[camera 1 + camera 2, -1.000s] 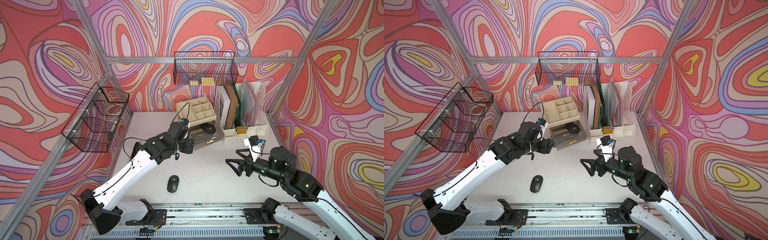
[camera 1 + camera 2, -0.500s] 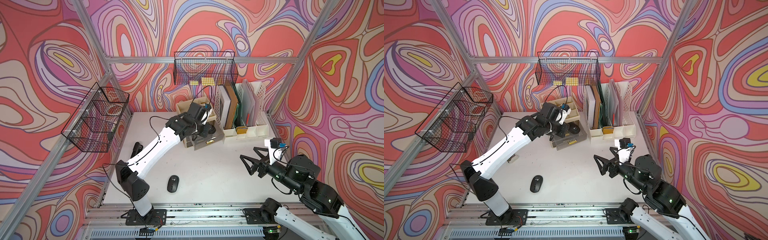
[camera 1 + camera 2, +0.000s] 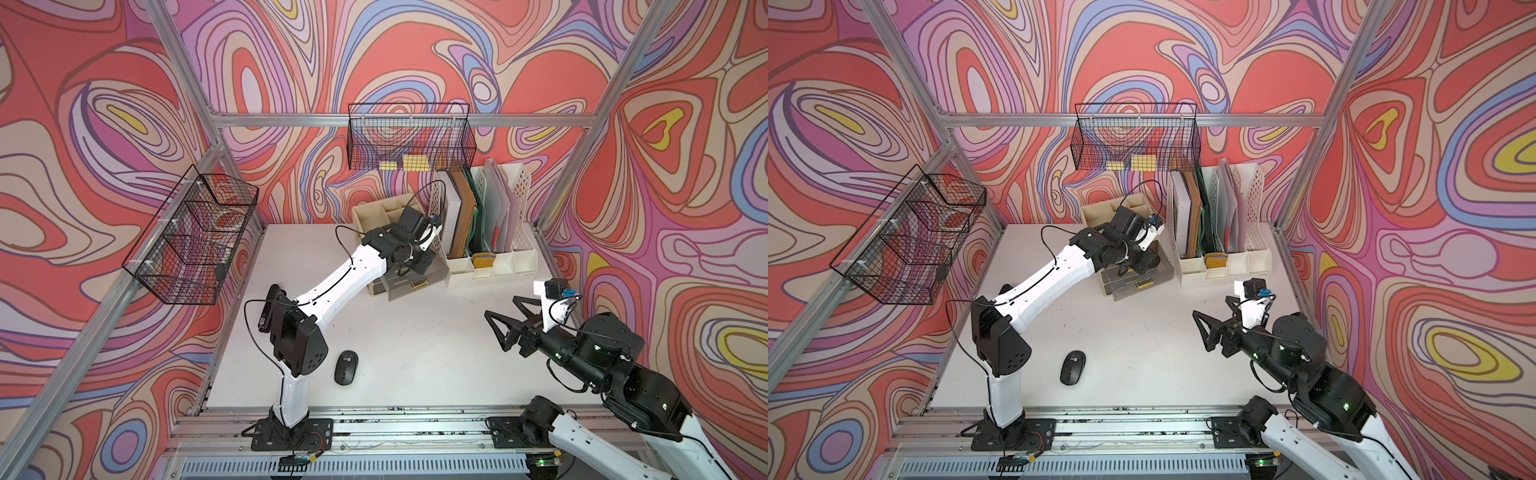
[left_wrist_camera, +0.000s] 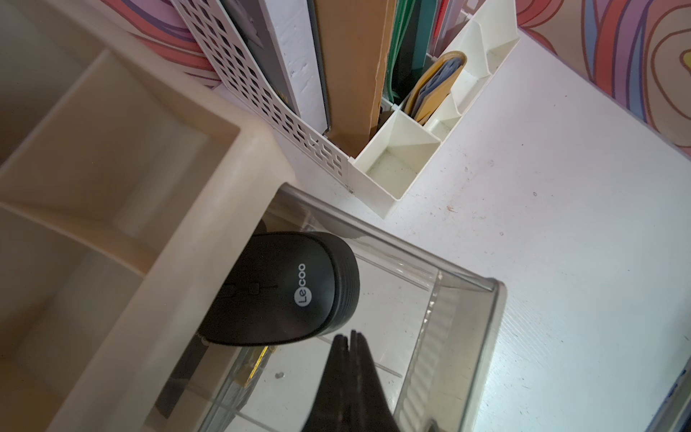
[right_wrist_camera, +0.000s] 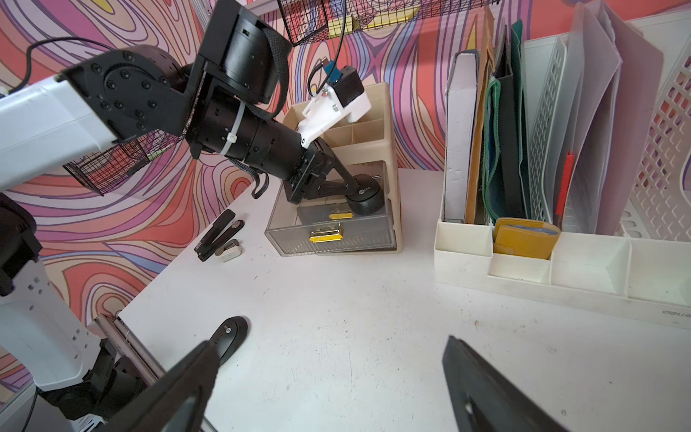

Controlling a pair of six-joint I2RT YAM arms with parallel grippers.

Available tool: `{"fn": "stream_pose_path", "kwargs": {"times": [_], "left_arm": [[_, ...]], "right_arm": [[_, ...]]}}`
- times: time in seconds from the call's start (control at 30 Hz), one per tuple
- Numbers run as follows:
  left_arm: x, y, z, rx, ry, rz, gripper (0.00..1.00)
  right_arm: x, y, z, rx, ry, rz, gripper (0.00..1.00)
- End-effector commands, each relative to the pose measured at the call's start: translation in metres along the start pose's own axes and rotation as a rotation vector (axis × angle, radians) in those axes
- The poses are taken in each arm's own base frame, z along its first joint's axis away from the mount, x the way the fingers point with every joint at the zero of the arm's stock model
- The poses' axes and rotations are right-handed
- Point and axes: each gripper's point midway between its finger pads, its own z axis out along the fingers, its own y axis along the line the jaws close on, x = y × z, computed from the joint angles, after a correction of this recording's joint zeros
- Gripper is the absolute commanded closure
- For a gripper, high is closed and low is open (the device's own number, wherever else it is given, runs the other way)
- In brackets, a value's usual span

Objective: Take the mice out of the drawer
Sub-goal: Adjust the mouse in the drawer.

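Under the front rim of the cream organiser [image 4: 194,262], one black mouse [image 4: 284,288] lies in a pulled-out drawer [image 4: 490,314], long axis along the drawer's travel, wheel end inward, logo end outward. Left gripper [image 4: 349,338]: fingers [image 4: 336,381] pressed together, holding nothing, tips at that mouse's rear edge. Second mouse [image 3: 345,367]: on the table [image 3: 415,332] well in front of the organiser, logo end towards it. Right gripper [image 3: 500,306]: spread wide, empty. File rack [image 5: 590,273] beside the organiser holds folders [image 5: 504,149].
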Motion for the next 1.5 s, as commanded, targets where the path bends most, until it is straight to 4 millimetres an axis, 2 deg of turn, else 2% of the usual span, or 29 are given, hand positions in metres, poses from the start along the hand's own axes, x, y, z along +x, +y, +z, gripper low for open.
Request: {"fn": "stream_pose_path", "kwargs": {"times": [0.0, 0.5, 0.67, 0.83, 1.07, 1.3, 1.47], "left_arm": [[-0.015, 0.009, 0.009, -0.062, -0.064, 0.073, 1.0], [-0.015, 0.02, 0.051, -0.122, -0.055, 0.129, 1.0], [-0.016, 0.028, 0.054, -0.17, -0.068, 0.136, 1.0], [-0.011, 0.042, 0.061, -0.258, -0.047, 0.168, 1.0], [-0.004, 0.052, 0.067, -0.329, -0.012, 0.214, 1.0], [0.012, 0.043, 0.066, -0.307, 0.08, 0.225, 1.0], [0.021, 0.032, 0.054, -0.254, 0.131, 0.18, 1.0]], "right_arm": [[0.004, -0.002, 0.005, 0.013, 0.018, -0.005, 0.02], [0.007, -0.001, 0.006, 0.005, 0.029, -0.002, 0.03], [0.013, -0.002, 0.009, 0.005, 0.041, 0.006, 0.03], [0.012, -0.002, 0.008, 0.004, 0.036, 0.01, 0.03], [0.012, 0.0, 0.006, -0.01, 0.026, 0.013, 0.03], [0.013, 0.0, 0.007, -0.013, 0.025, 0.019, 0.03], [0.014, 0.001, 0.01, -0.016, 0.027, 0.019, 0.03]]}}
